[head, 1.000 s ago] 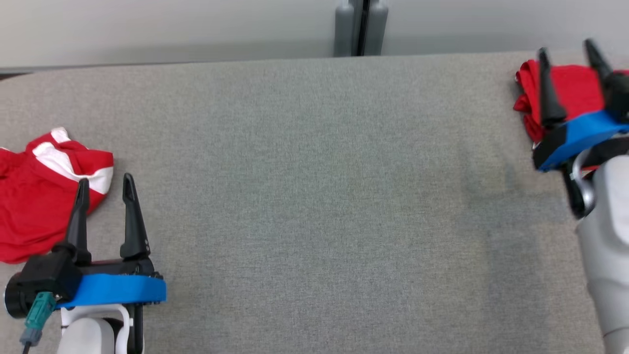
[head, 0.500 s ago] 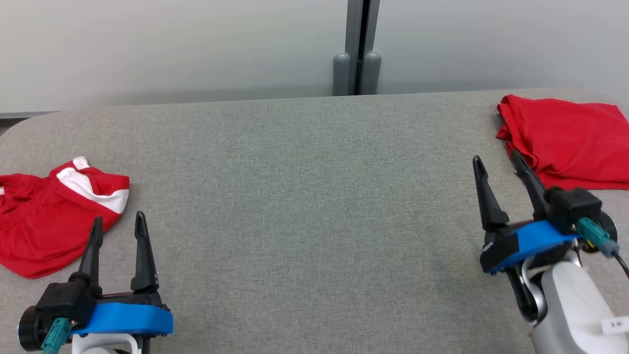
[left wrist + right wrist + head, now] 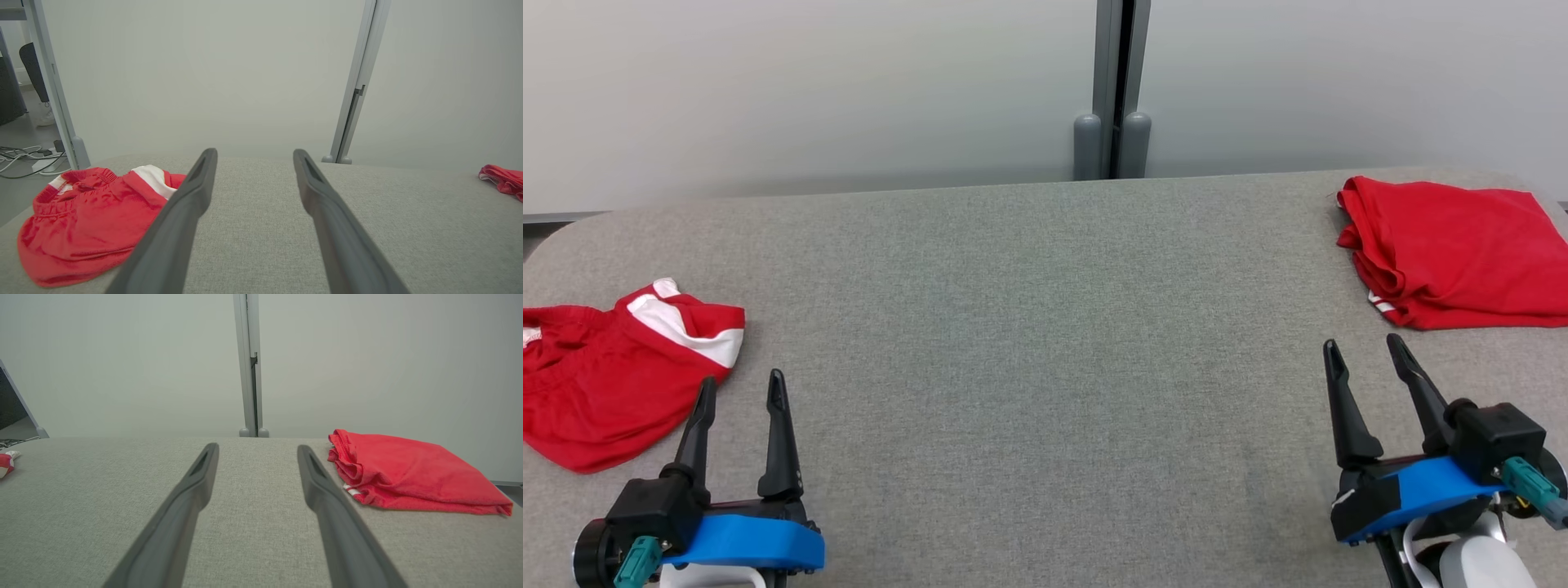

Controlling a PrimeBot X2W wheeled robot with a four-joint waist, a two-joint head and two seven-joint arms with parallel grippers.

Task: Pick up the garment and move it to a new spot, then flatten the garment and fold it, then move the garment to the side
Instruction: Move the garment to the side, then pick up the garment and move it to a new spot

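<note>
Lab-like workspace, pale partition panels, grey fabric table, loose cables

Open tabletop spans the middle, bounded by crumpled red shorts at left and a folded red garment at right.

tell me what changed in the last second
The right gripper drew back toward the robot from over the folded red garment, open and empty, now clear of it. The head view tilted up, so everything shifted in it. Unchanged: the left gripper open beside the crumpled red-and-white garment; both garments lie as before on the table.
</note>
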